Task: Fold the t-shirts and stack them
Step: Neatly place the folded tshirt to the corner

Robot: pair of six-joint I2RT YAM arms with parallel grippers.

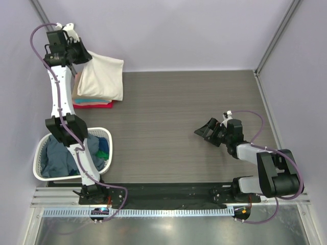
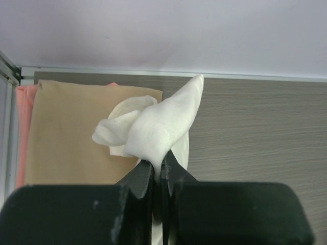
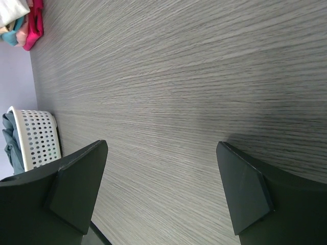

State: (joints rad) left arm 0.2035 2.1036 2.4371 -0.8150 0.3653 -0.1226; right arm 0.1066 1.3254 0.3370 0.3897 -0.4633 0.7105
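A folded cream-white t-shirt [image 1: 103, 76] hangs from my left gripper [image 1: 80, 51] over a stack at the far left: a tan shirt [image 2: 66, 135], a teal one [image 1: 94, 102] and a red one [image 1: 92, 105]. In the left wrist view the fingers [image 2: 144, 178] are shut on a bunched corner of the cream-white shirt [image 2: 163, 125], above the tan shirt. My right gripper [image 1: 204, 130] is open and empty, low over the bare table at the right; its fingers [image 3: 76, 189] stand wide apart. Dusty-blue [image 1: 56, 158] and green [image 1: 103, 149] shirts lie in the basket.
A white slatted laundry basket [image 1: 43, 176] stands at the near left beside the left arm; it also shows in the right wrist view [image 3: 38, 138]. Walls close the table at the back and both sides. The wood-grain table [image 1: 179, 107] stretches between the arms.
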